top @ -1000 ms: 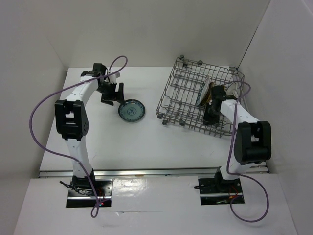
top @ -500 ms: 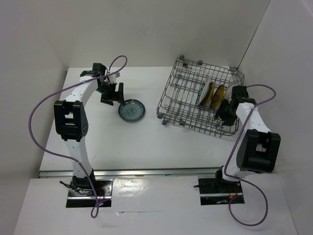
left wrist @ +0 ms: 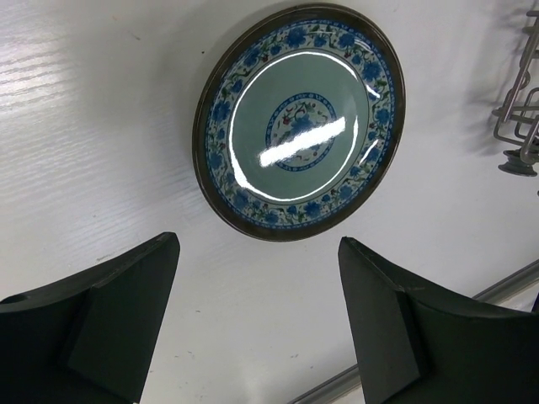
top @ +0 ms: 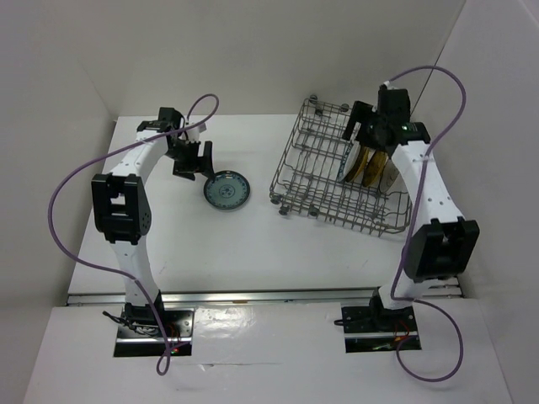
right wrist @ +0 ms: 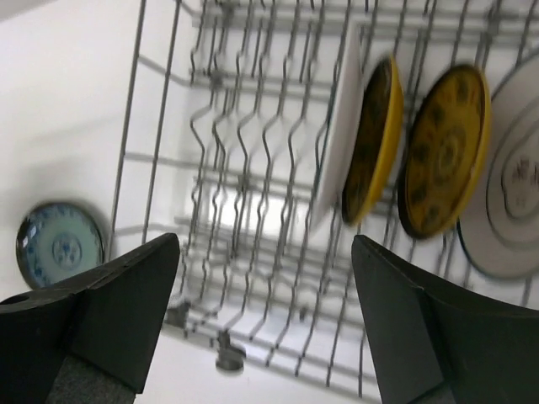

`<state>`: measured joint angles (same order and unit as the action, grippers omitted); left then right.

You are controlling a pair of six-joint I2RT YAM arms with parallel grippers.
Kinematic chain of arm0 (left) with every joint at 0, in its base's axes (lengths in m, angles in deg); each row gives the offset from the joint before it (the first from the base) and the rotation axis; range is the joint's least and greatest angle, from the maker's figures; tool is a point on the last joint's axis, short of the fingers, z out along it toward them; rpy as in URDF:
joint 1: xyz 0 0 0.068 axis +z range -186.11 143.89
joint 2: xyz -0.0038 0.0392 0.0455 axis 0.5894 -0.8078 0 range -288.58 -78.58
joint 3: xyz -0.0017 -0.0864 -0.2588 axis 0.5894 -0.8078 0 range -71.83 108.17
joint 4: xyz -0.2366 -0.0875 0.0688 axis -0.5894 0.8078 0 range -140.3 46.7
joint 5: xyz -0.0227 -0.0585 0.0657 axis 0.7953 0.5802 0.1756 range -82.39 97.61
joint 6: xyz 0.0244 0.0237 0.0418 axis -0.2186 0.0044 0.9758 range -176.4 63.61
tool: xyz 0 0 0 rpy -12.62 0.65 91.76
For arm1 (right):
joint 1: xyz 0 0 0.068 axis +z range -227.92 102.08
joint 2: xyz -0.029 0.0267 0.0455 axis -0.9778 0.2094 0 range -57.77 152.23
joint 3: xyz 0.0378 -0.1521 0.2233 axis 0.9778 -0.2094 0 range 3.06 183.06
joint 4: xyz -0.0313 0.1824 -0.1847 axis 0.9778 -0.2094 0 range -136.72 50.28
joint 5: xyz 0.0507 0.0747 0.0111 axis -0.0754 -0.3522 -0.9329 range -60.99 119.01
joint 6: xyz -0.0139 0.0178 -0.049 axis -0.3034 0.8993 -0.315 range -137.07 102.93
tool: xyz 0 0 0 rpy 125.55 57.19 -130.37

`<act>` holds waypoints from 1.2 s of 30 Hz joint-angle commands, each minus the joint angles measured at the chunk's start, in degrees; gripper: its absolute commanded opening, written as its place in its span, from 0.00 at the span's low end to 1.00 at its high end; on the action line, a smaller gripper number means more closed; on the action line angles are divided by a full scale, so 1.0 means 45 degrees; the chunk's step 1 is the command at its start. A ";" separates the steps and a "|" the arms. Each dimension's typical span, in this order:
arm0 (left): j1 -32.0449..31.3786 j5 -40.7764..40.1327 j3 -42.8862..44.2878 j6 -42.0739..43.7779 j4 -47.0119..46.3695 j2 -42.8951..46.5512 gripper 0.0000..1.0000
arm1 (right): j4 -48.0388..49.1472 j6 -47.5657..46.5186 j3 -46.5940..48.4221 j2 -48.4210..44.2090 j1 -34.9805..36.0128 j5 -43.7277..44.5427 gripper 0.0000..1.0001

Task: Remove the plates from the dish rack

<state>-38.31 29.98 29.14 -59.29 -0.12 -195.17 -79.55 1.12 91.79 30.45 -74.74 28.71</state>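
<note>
In the rack (top: 316, 160), four plates (right wrist: 442, 151) stand on edge in a row; right gripper (right wrist: 265, 269) spread, empty, above them; left gripper (left wrist: 259, 278) spread over flat teal plate (left wrist: 299, 122).

The white plate (right wrist: 505, 202) is cut by the picture's edge

Left fingers (left wrist: 109, 328) and right fingers (right wrist: 109, 311) both spread apart, empty.
</note>
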 commanded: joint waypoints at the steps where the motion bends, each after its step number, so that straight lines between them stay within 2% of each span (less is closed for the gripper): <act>1: -0.0059 0.0165 0.0356 0.0351 0.0159 0.0715 0.90 | 0.0667 -0.0001 0.1471 0.1972 -0.0101 0.0847 0.91; 7: -0.0059 0.0048 0.0102 0.0351 0.0042 0.1104 0.90 | 0.0162 -0.0001 0.4086 0.5059 -0.0101 0.2193 0.91; 12: -0.0059 0.0048 0.0102 0.0351 0.0042 0.1105 0.90 | 0.0784 -0.0411 0.4112 0.5901 0.0172 0.1882 0.79; 13: -0.0059 0.0048 0.0102 0.0351 0.0042 0.1105 0.90 | 0.0786 -0.0411 0.4111 0.5902 0.0172 0.1998 0.70; 15: -0.0059 0.0048 0.0102 0.0351 0.0042 0.1223 0.90 | 0.0786 -0.0411 0.4111 0.6018 0.0172 0.2173 0.59; 16: -0.0059 0.0048 -0.0014 0.0351 0.0042 0.1223 0.90 | 0.0786 -0.0411 0.3975 0.6019 0.0172 0.2175 0.46; 19: -0.0175 0.0048 -0.0015 0.0351 0.0042 0.1223 0.90 | 0.0514 -0.0547 0.4283 0.6019 0.0172 0.2681 0.25; 20: -0.0176 0.0048 -0.0015 0.0351 0.0042 0.1223 0.90 | 0.0338 -0.0547 0.4441 0.6019 0.0288 0.2876 0.11; 22: -0.0176 0.0048 -0.0015 0.0351 0.0042 0.1223 0.90 | 0.0025 -0.0683 0.4695 0.5903 0.0405 0.3579 0.02; 25: -0.0176 0.0048 -0.0015 0.0467 0.0042 0.1358 0.90 | -0.0539 -0.0860 0.5474 0.5494 0.0524 0.4750 0.00; 31: -0.0176 0.0517 -0.0015 0.0585 0.0042 0.1633 0.91 | -0.0388 -0.1659 0.6473 0.4400 0.0797 0.5748 0.00; 34: -0.0176 0.0808 0.0102 0.0585 0.0042 0.1750 0.91 | -0.0386 -0.1895 0.7117 0.4125 0.0797 0.5749 0.00; 36: -0.0176 0.1198 0.0219 0.0720 0.0158 0.1866 0.91 | -0.0426 -0.2011 0.7255 0.3660 0.0797 0.4642 0.00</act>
<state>-38.90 31.93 29.05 -57.83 -0.10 -189.88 -84.34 -6.70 120.53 53.53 -71.76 51.66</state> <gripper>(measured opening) 0.913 0.142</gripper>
